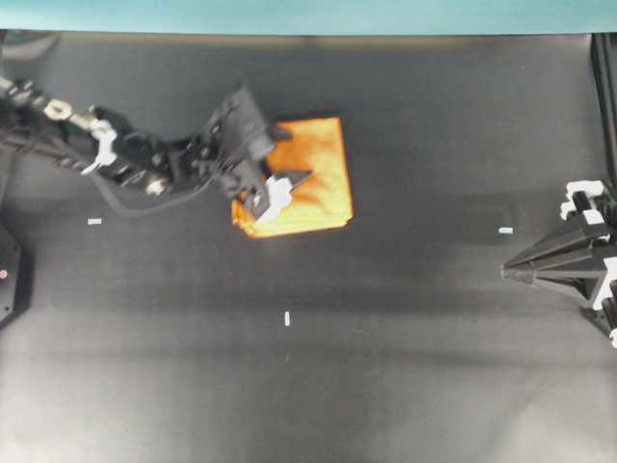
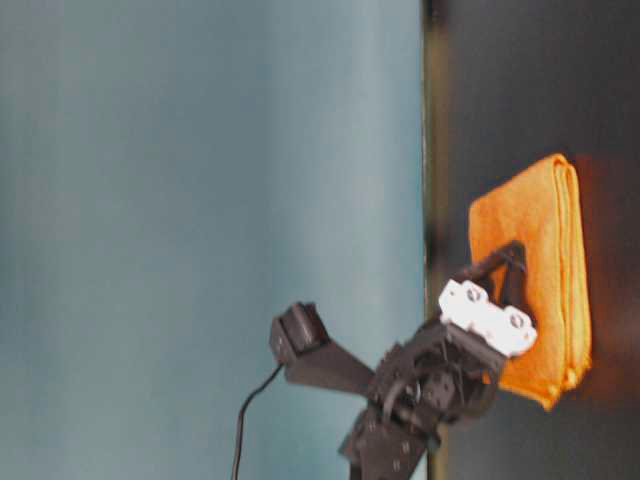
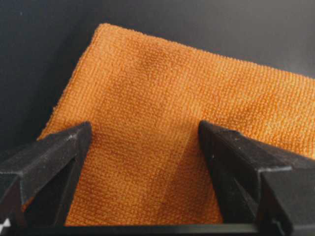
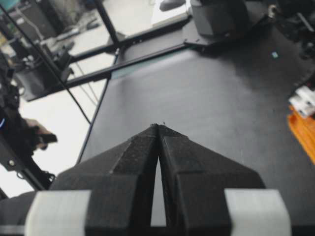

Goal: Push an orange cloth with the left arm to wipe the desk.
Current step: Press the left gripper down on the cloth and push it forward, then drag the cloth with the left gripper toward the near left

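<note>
The orange cloth (image 1: pixel 323 159) lies folded flat on the black desk (image 1: pixel 405 376), left of centre and toward the back. The left arm (image 1: pixel 125 159) reaches in from the left. My left gripper (image 1: pixel 292 154) is open, its two fingers spread apart and resting on the cloth's left part. In the left wrist view the cloth (image 3: pixel 162 98) fills the space between the spread fingers of the left gripper (image 3: pixel 144 125). The table-level view shows the cloth (image 2: pixel 545 230) with the gripper on it. My right gripper (image 1: pixel 505 272) is shut and empty at the right edge, far from the cloth.
A teal strip (image 1: pixel 308 14) runs along the desk's far edge. Small white tape marks (image 1: pixel 287 318) dot the desk. In the right wrist view the shut right gripper (image 4: pixel 158 126) points across bare desk, with a corner of the cloth (image 4: pixel 302 130) at the far right.
</note>
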Robot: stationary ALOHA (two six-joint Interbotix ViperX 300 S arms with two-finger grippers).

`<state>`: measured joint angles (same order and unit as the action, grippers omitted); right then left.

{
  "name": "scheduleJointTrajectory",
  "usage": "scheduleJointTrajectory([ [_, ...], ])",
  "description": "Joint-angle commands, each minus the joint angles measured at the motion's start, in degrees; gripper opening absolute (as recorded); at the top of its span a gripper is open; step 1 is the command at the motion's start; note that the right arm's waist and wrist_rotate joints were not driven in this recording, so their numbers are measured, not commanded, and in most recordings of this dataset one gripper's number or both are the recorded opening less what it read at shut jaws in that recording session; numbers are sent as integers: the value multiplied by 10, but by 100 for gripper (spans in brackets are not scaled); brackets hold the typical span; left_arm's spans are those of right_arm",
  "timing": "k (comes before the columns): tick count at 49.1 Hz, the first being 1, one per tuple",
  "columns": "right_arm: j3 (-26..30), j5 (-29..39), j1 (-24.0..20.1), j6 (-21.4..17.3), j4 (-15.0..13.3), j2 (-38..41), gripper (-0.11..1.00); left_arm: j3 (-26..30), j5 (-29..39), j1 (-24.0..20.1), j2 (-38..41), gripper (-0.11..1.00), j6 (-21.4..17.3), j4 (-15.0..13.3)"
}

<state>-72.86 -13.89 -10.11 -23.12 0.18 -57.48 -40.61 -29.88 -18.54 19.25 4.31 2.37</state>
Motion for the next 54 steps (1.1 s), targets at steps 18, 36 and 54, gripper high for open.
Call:
scheduleJointTrajectory([
  [18, 1, 3, -1, 0, 0, -13, 0, -102, -25, 110, -62, 85, 3, 2],
  [36, 1, 16, -1, 0, 1, -23, 0, -120, -31, 248, -66, 85, 46, 2],
  [54, 1, 22, 0, -1, 1, -29, 0, -118, -28, 364, -67, 85, 61, 3],
])
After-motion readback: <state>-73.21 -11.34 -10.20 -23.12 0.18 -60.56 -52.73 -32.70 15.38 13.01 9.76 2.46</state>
